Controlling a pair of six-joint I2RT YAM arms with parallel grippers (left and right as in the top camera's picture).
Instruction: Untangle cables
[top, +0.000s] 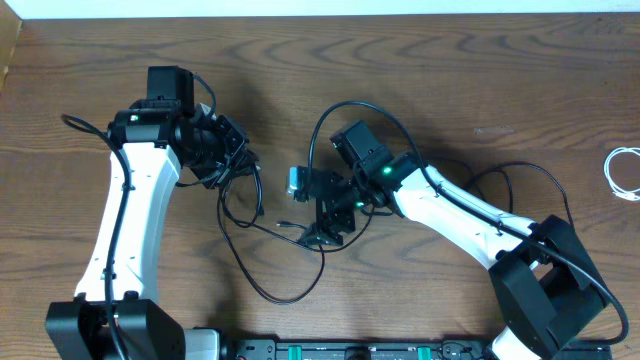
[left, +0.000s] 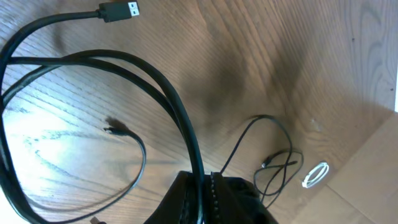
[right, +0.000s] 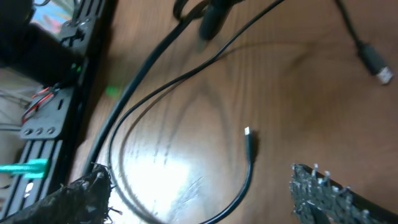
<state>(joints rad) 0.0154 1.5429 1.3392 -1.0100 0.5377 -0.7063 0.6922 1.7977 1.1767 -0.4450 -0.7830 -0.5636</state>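
1. We see the right end effector (right: 199, 183) spread wide and empty over the thin black cable (right: 250, 163) on the table (right: 298, 93).
2. The left end effector (left: 202, 186) pinches the USB-plug black cable (left: 180, 106).
3. Farthest, the white cable (top: 625, 172) lies coiled, well apart.

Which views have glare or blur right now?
Overhead: sharp, with even light on the brown wood-grain table and only soft shadows. Left wrist: pale glare on the wood at left, while the black cable and the black USB plug are crisp. Right wrist: partly blurred, with a brighter glare patch low centre.
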